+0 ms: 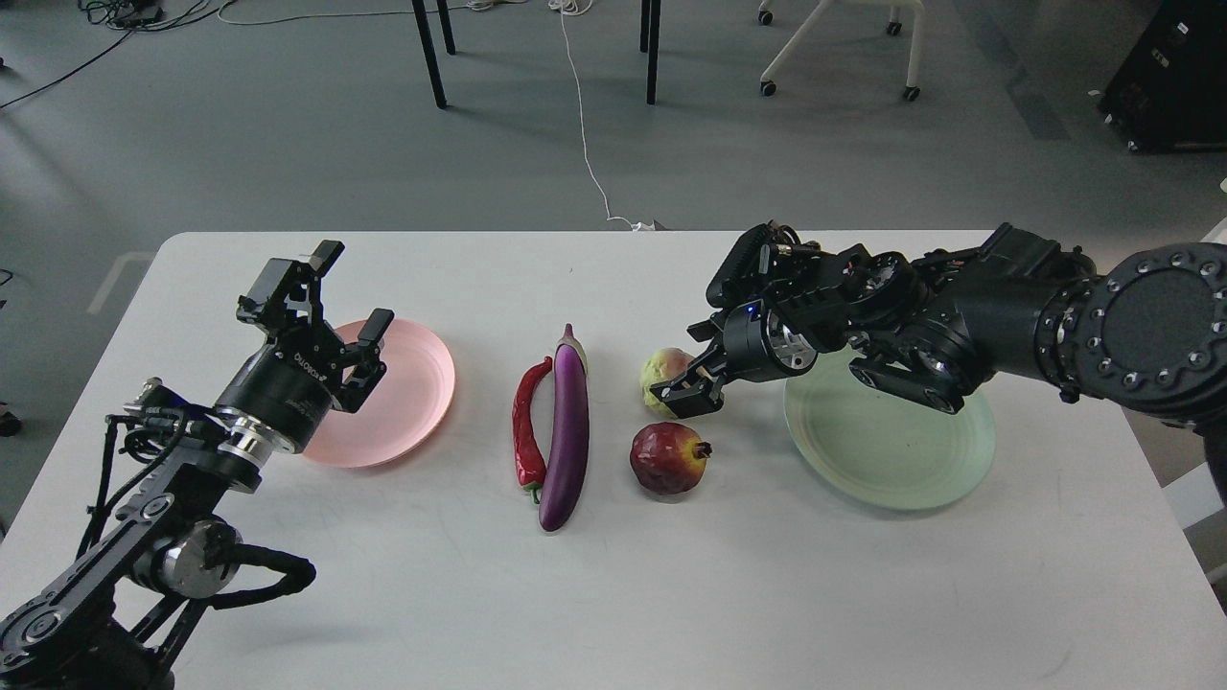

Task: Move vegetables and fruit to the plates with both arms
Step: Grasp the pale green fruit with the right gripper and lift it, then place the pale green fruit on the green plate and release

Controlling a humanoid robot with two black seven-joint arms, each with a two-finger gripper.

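Observation:
The pale yellow-green fruit (661,369) sits on the white table (613,594), partly hidden by my right gripper (686,376), which is lowered over it with its fingers spread on either side. The dark red pomegranate (668,458) lies just in front of it. The purple eggplant (567,426) and the red chili pepper (526,422) lie side by side at the table's middle. My left gripper (351,289) is open and empty above the far left part of the pink plate (407,398). The mint green plate (891,450) is empty and partly covered by my right arm.
The right forearm (959,321) stretches low over the green plate's far edge. Beyond the table's far edge are chair legs (431,57), a white cable (585,134) and a rolling chair base (834,38) on the grey floor.

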